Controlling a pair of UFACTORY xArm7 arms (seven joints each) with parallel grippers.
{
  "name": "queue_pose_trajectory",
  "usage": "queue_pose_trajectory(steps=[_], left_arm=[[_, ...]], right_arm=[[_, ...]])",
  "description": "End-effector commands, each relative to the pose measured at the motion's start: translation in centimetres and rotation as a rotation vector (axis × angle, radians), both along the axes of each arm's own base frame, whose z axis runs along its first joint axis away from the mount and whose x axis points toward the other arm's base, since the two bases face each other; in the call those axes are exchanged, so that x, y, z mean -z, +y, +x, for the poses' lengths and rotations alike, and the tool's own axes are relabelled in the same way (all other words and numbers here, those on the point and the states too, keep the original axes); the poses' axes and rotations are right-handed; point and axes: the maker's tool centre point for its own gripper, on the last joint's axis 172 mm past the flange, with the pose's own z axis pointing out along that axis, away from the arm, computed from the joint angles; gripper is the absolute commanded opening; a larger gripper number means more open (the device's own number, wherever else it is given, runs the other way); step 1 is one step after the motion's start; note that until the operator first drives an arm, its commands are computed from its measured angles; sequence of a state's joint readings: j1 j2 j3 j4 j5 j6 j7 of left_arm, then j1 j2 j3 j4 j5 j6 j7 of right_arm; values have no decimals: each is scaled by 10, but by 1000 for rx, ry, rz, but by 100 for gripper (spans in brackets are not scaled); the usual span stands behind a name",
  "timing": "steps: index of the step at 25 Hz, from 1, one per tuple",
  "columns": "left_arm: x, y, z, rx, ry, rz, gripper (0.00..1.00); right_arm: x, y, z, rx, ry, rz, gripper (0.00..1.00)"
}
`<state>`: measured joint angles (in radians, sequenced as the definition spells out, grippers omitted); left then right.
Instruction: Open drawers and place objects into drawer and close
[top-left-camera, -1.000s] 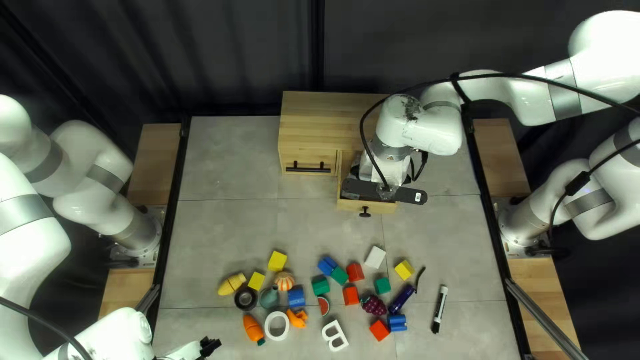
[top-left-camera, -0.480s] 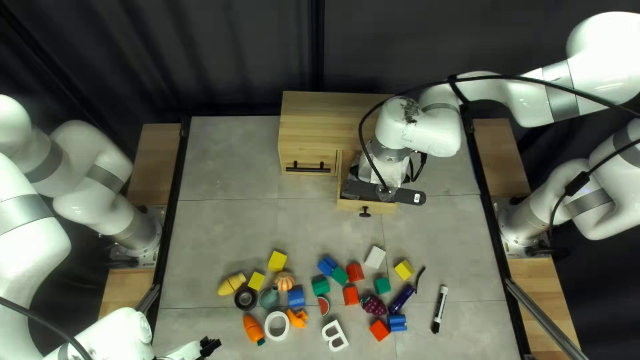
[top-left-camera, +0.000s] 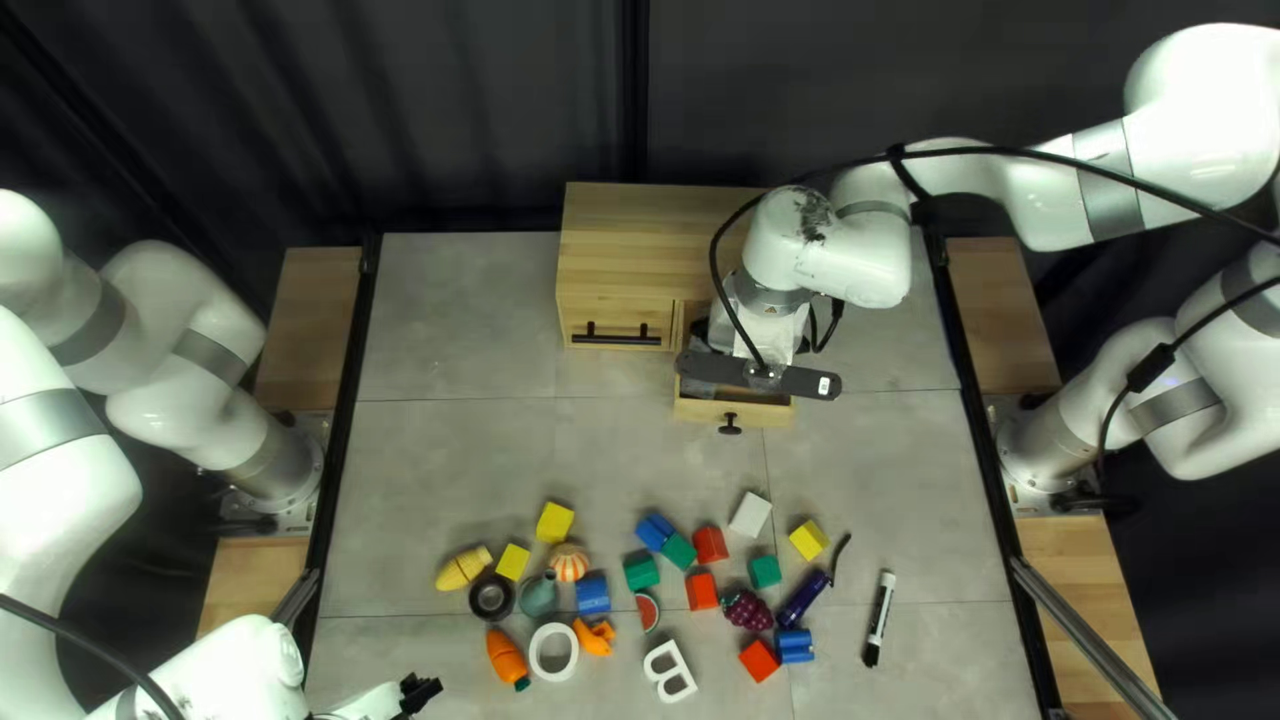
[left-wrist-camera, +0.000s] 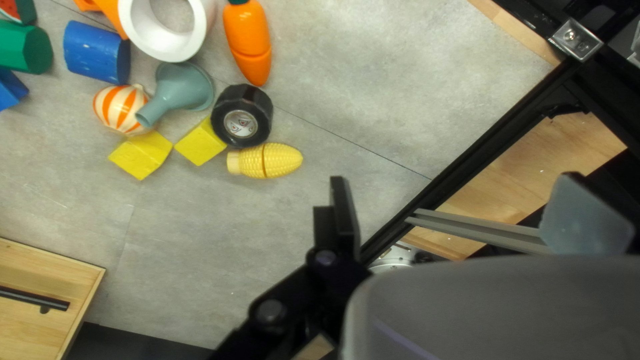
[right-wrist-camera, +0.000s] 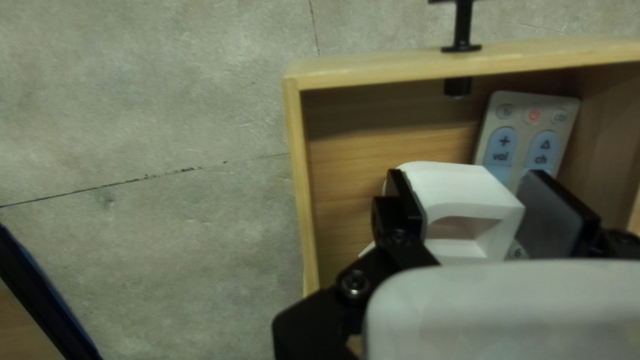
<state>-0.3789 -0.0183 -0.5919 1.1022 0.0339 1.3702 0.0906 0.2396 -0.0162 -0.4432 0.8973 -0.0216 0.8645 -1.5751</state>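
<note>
Over the pulled-out right drawer (top-left-camera: 732, 411) of the wooden cabinet (top-left-camera: 634, 254) is my right gripper (top-left-camera: 767, 334), its fingertips hidden there. In the right wrist view my right gripper (right-wrist-camera: 467, 181) is shut on a white recessed block (right-wrist-camera: 460, 187), inside the walls of the drawer (right-wrist-camera: 297, 173). A grey remote (right-wrist-camera: 530, 123) lies in that drawer, partly behind the block. The left drawer's black handle (top-left-camera: 616, 334) sits flush with a closed front. My left gripper (top-left-camera: 422, 691), low at the left, appears in the left wrist view as my left gripper (left-wrist-camera: 460, 207), open and empty.
Across the table's near half lie coloured blocks, a toy corn (left-wrist-camera: 265, 161), black tape (left-wrist-camera: 241, 115), a toy carrot (top-left-camera: 507, 659), a white ring (top-left-camera: 554, 651), a letter B (top-left-camera: 670, 671), an eggplant (top-left-camera: 802, 600) and a marker (top-left-camera: 879, 619). A cable crosses above the right arm.
My right arm and gripper have shifted slightly toward the left of the top left view, showing more of the open drawer's inside. The left arm has stayed still.
</note>
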Motion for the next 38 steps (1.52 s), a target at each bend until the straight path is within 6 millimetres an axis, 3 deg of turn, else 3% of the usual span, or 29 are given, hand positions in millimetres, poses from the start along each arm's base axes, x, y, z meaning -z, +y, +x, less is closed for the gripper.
queue_pose_trajectory(steps=[1, 26, 38], left_arm=[[0, 0, 0, 0, 0, 0, 100], [0, 0, 0, 0, 0, 0, 100], [0, 0, 0, 0, 0, 0, 100]], right_arm=[[1, 0, -2, -2, -4, -1, 0], [0, -5, 4, -19, -20, -8, 0], [-7, -1, -7, -14, -20, -8, 0]])
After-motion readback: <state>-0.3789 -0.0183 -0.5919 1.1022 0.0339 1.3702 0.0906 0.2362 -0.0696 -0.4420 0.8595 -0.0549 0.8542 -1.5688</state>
